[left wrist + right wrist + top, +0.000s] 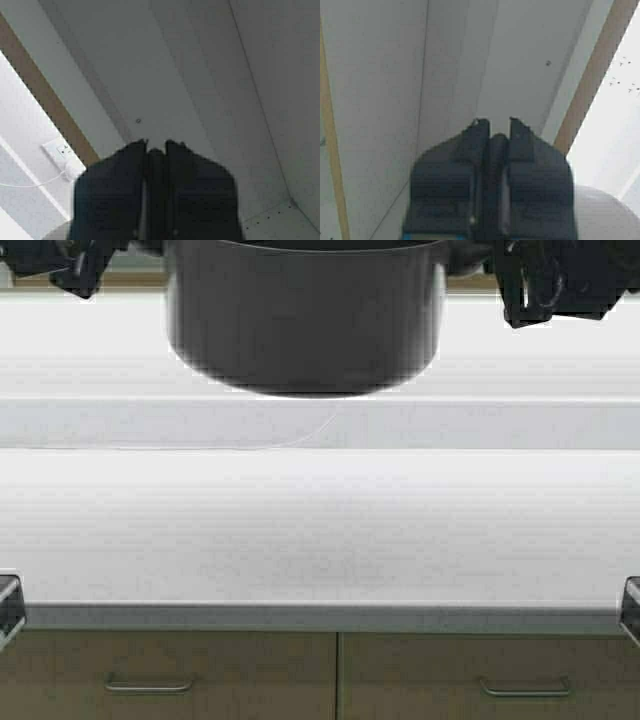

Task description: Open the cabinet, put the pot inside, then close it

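Pot placement under way; cabinet already open, judging by the pale grey interior panels filling both wrist views.

Nearest, at the bottom edge of the high view: drawers (165,675) with horizontal handles, below a white countertop (320,530). Not part of the task.

Farther up: pot (305,315), dark grey, raised clear above the countertop, centred between the two arms, rim cut off by the top of the high view.

Left gripper (75,265) just beside the pot's left side; right gripper (550,280) just beside its right side. In each wrist view, jaws pressed close with a dark strip pinched between them, probably a loop handle of the pot; exact contact hard to confirm.

Farthest: cabinet (200,75) interior ahead of both grippers, tan door edge visible alongside, wall socket (57,150) beyond in the left wrist view.

Status, as a judgement: opening done, pot lifted and at the cabinet mouth. Remaining: set pot down inside, release, withdraw, close both doors.
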Controlling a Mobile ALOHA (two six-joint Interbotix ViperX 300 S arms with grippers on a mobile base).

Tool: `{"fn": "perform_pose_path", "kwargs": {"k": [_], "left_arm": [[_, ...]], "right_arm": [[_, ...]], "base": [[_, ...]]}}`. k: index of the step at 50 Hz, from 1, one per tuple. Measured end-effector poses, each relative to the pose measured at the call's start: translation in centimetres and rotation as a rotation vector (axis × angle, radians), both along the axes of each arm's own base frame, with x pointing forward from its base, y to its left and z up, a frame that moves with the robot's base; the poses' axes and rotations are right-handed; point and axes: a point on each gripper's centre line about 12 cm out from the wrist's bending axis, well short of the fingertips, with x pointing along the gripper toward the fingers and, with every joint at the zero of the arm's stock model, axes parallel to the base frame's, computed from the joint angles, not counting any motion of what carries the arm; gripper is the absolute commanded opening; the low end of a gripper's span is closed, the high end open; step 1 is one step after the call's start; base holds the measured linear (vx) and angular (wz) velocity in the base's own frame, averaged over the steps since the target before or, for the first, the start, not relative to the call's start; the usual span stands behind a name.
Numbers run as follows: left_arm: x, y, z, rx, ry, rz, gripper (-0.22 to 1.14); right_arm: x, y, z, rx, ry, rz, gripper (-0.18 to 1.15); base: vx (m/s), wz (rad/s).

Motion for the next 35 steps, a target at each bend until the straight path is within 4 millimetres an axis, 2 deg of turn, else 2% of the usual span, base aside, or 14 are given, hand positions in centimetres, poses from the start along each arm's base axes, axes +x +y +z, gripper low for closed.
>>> {"fn": "perform_pose_path", "kwargs": {"k": [13,35], "left_arm": [[1.3,-0.2,2.6,-0.020,0.009,0.012,0.03],[1.2,-0.1,7.1,-0.020,0.043,0.033,0.03]], "right_arm": [[1.0,0.5,3.5,0.002,-0.014,0.007,0.08],[1.8,1.0,8.6,0.006,0.000,0.019,0.08]], "base": [[0.00,0.00],[0.01,-0.02]]}}
